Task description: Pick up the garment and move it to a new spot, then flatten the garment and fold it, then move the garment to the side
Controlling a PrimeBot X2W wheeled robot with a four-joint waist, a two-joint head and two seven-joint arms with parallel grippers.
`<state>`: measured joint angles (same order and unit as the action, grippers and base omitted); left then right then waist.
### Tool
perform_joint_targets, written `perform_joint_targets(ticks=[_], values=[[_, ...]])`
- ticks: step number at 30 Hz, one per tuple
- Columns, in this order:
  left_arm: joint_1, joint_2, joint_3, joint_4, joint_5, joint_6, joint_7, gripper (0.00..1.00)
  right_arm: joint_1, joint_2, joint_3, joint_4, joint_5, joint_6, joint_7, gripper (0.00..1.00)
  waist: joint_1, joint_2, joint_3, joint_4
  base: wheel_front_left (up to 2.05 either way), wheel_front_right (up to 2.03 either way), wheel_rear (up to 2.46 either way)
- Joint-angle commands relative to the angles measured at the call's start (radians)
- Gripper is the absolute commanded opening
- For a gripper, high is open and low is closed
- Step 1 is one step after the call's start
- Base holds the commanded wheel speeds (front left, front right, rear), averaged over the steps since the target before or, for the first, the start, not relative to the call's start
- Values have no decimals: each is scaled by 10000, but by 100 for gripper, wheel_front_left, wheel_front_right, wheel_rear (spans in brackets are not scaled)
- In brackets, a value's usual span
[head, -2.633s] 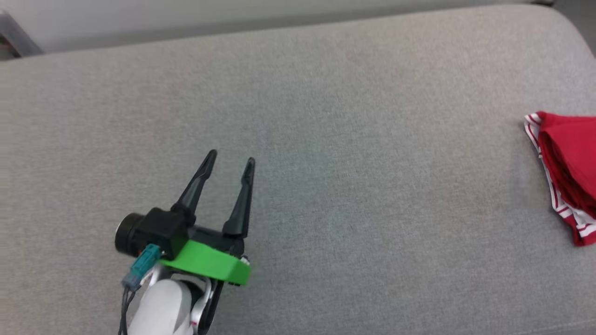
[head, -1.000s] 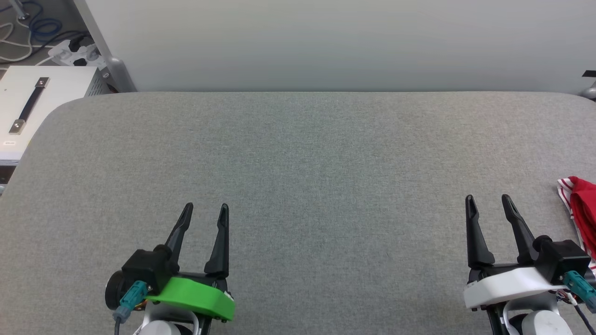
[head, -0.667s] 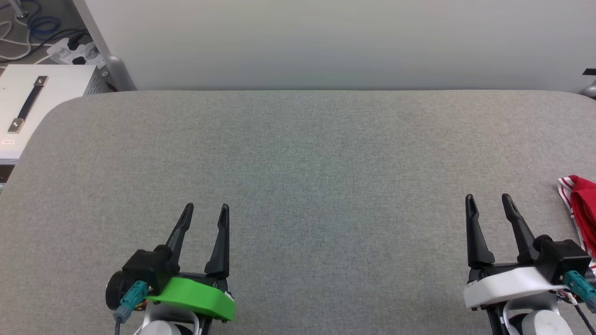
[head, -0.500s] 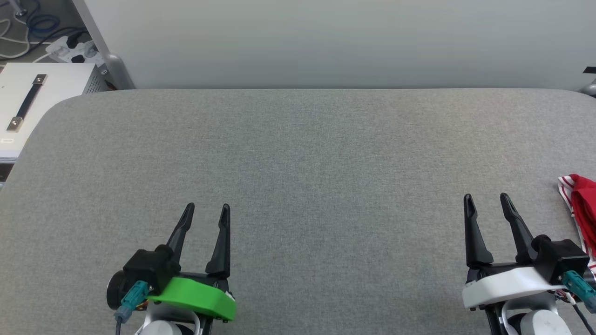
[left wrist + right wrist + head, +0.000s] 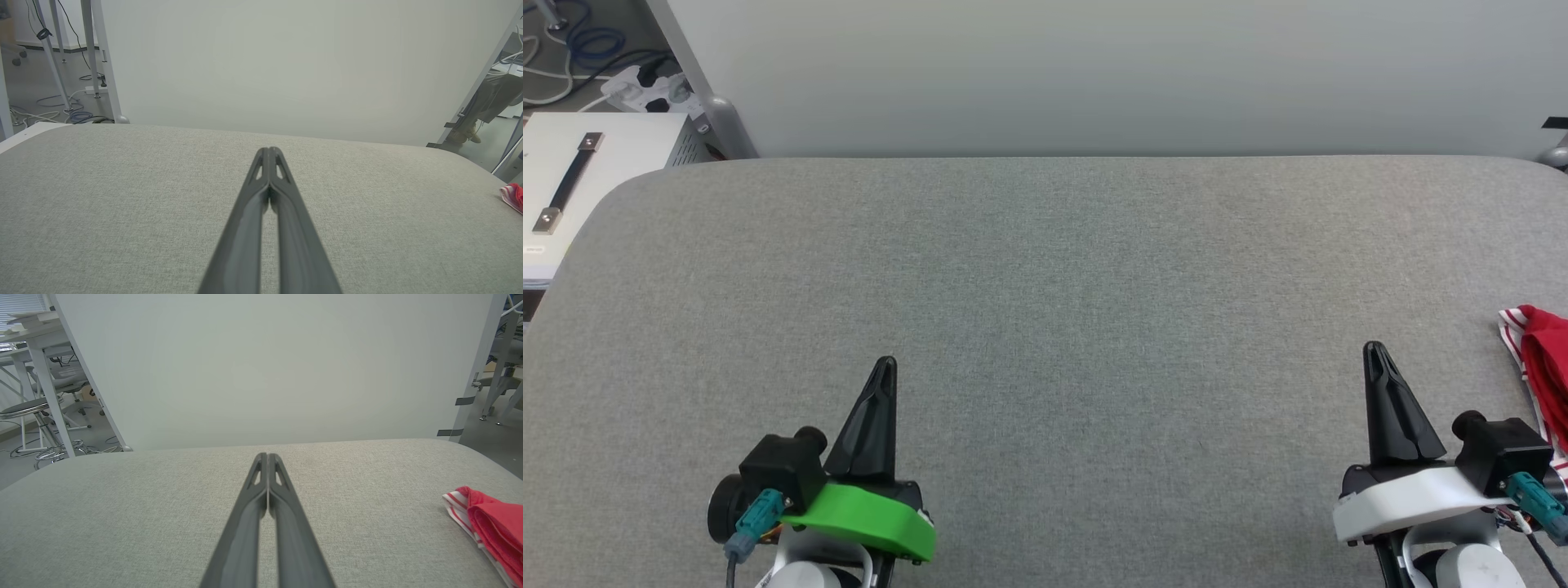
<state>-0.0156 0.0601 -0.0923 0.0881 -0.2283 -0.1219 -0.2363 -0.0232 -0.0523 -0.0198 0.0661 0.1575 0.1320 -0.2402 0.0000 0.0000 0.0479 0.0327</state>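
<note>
The red garment [image 5: 1545,367] with red-and-white striped trim lies folded at the far right edge of the grey table [image 5: 1045,286], cut off by the head view's border; its print is hidden. It also appears as the garment [image 5: 490,528] in the right wrist view and as a small piece of garment [image 5: 513,196] in the left wrist view. My left gripper [image 5: 885,363] rests at the lower left, shut on nothing. My right gripper [image 5: 1374,349] sits at the lower right, shut and empty, a short way left of the garment.
A pale wall panel [image 5: 1094,73] stands behind the table. A white cabinet with a black handle [image 5: 572,175] and a power strip with cables [image 5: 645,82] lie beyond the table's left corner. A person's legs [image 5: 482,106] show far off in the left wrist view.
Both grippers have gone from open to shut. Earlier the head camera swung from a close view of the left gripper to this wide view of the table.
</note>
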Motion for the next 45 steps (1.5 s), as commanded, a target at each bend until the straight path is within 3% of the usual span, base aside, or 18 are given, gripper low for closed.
perform_joint_targets(ticks=[1,45], values=[[14,-14,34,-30,127,56,52,0,20,2,20,-50,-97,-1,82,0,0,0,-8,-5,0,0,0],[71,-48,388,-369,985,519,973,0,105,9,91,-293,-686,-6,1006,0,0,0,-195,-133,0,0,0]])
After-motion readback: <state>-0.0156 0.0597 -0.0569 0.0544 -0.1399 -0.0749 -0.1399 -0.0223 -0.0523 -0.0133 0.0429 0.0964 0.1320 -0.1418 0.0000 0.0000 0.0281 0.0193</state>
